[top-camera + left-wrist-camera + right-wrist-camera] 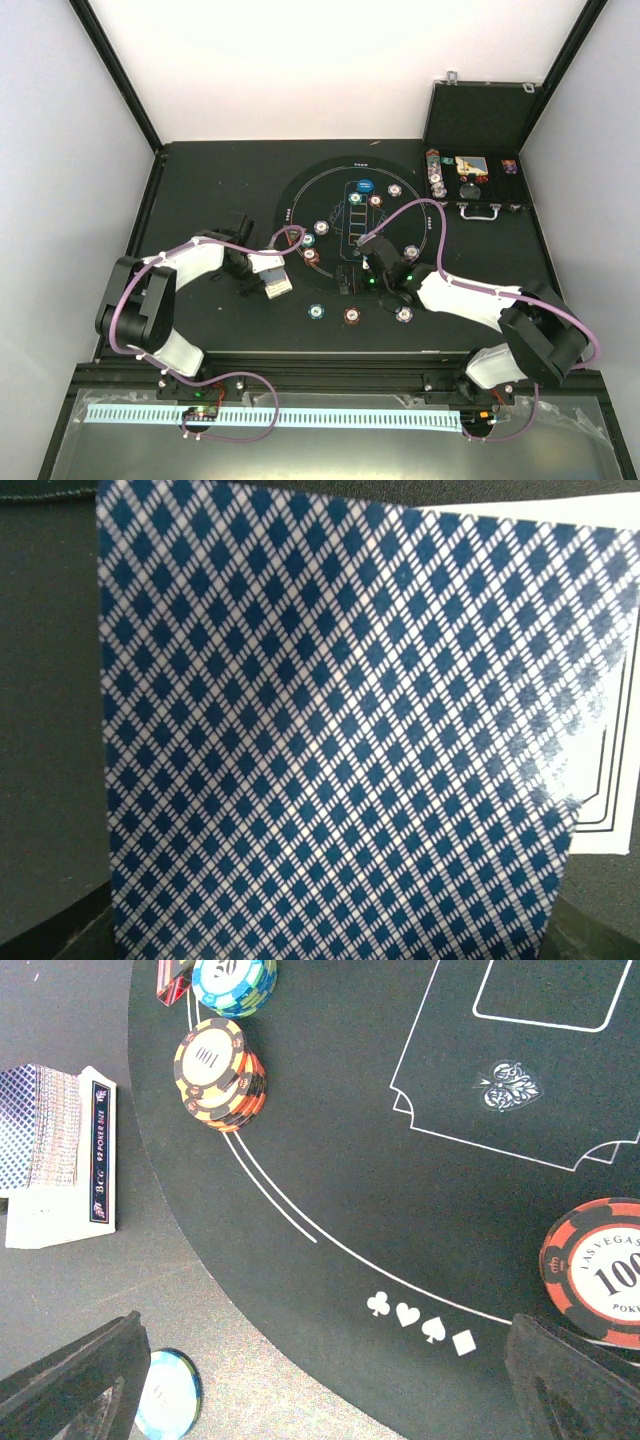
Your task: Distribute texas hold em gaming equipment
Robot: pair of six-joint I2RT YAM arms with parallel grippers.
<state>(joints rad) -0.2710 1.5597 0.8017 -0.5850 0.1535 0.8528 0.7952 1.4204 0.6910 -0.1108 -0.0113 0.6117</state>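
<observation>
**A black tabletop boxed in by pale walls**

From where I stand, the matte black tabletop point(210, 190) fills a booth. A plain white back wall point(320, 70) is lit bright and even, while the grey side walls to the left point(60, 150) and right point(600, 150) are duller. Slim black frame posts point(118, 75) slant up the corners. A round black mat with white printed outlines point(300, 200) lies mid-table. An open black case with a silver handle point(478, 115) sits at the far right corner. Along the near edge runs a white slotted strip point(270, 415) under a glossy clear sheet point(330, 450).
</observation>
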